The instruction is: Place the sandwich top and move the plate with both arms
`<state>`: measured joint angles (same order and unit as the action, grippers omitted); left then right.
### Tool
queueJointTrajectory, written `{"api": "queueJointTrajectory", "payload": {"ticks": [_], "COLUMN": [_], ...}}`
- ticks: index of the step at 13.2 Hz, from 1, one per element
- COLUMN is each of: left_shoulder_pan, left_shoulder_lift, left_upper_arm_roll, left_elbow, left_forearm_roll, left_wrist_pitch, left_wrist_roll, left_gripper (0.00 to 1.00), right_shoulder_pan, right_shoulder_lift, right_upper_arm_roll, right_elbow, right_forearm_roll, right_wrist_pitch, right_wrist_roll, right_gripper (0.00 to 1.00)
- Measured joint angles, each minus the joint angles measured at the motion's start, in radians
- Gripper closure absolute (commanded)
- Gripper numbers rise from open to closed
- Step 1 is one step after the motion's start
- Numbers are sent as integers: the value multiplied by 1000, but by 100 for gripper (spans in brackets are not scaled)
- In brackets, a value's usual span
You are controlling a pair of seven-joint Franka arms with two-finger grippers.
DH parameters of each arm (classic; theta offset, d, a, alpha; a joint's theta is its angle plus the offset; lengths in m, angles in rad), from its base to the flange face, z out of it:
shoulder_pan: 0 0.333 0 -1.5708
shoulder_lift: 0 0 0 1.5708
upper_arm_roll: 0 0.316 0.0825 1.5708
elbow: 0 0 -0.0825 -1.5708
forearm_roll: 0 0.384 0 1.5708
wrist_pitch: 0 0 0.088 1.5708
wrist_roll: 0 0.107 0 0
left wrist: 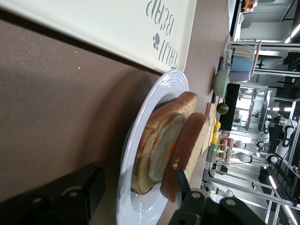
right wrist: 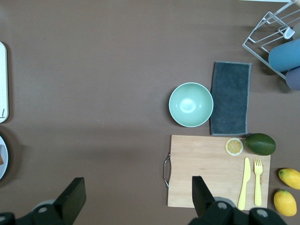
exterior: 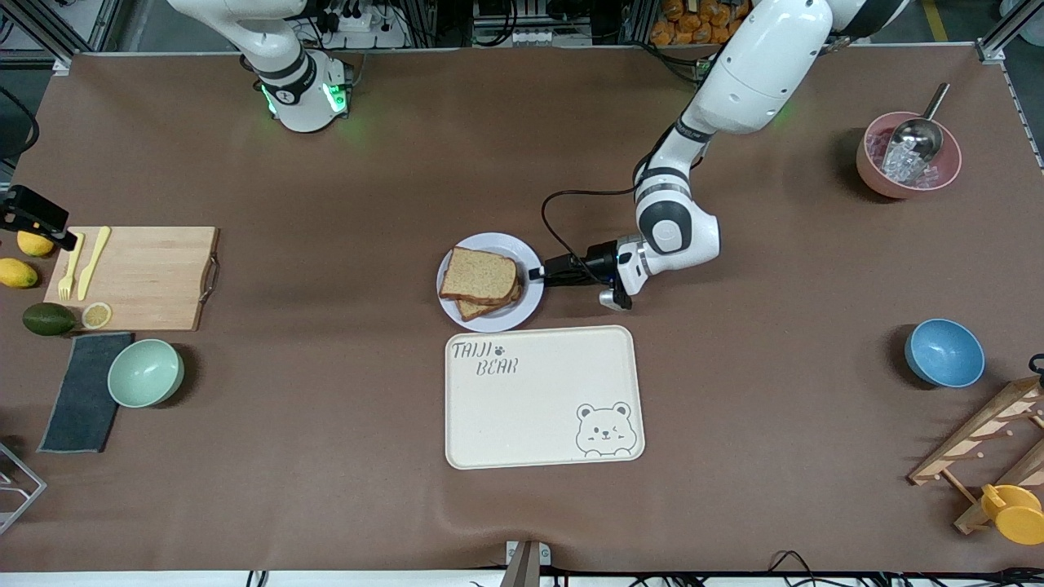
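Brown table (exterior: 326, 489) fills the front view. Left arm (exterior: 734, 90) reaches down from its base to the plate's rim on the side toward its own end of the table. Right arm (exterior: 277, 57) waits high up, only its base section and gripper visible from the front.

Cream tray (exterior: 542, 399) with a bear drawing lies just nearer the front camera than the plate, a narrow gap between them. Wooden cutting board (exterior: 147, 273) sits toward the right arm's end, with a yellow knife (exterior: 94, 261), yellow fork (exterior: 69, 269) and lemon slice (exterior: 96, 315) on it. Dark cloth (exterior: 81, 391) and mint bowl (exterior: 145, 372) lie nearer the camera than the board.

Plate (exterior: 526, 297) is mid-table, pale with a raised rim. Sandwich top (exterior: 477, 275) lies on the stack on the plate, over a lower slice; the left wrist view shows egg (left wrist: 164, 147) between the two slices.

Left gripper (exterior: 538, 273) is level with the plate rim, jaws partly apart around the rim edge; I cannot tell whether they pinch it. One finger (left wrist: 183, 180) lies over the plate inside, just beside the sandwich top's crust; the other sits outside, under the rim.

Right gripper (right wrist: 136, 197) hangs over bare table beside the board, jaws wide apart, holding nothing.

Pink bowl (exterior: 908, 155) with a metal scoop (exterior: 917, 139) and blue bowl (exterior: 944, 352) sit toward the left arm's end.
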<state>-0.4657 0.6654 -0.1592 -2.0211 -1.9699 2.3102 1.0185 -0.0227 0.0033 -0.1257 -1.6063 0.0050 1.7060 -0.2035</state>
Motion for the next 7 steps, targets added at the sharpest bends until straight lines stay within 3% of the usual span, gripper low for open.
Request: {"api": "queueJointTrajectory", "payload": {"ticks": [2, 6, 7], "left_shoulder_pan": [-1, -1, -1], "left_shoulder_lift": [12, 31, 35], "left_upper_arm_roll": [0, 0, 0], "left_elbow": [12, 27, 30], "left_forearm_roll": [0, -1, -1], "left_wrist_pitch": [0, 1, 2], "left_wrist_roll": [6, 35, 47], "left_gripper": [53, 100, 100], "right_shoulder_pan": [0, 0, 0], "right_shoulder_lift": [0, 2, 2], "right_upper_arm_roll": [0, -2, -2], "right_elbow": [-1, -2, -2], "right_forearm_roll": [0, -1, -1], "right_wrist_pitch": [0, -2, -2], "right_wrist_roll": [0, 0, 0], "right_gripper": [0, 0, 0]}}
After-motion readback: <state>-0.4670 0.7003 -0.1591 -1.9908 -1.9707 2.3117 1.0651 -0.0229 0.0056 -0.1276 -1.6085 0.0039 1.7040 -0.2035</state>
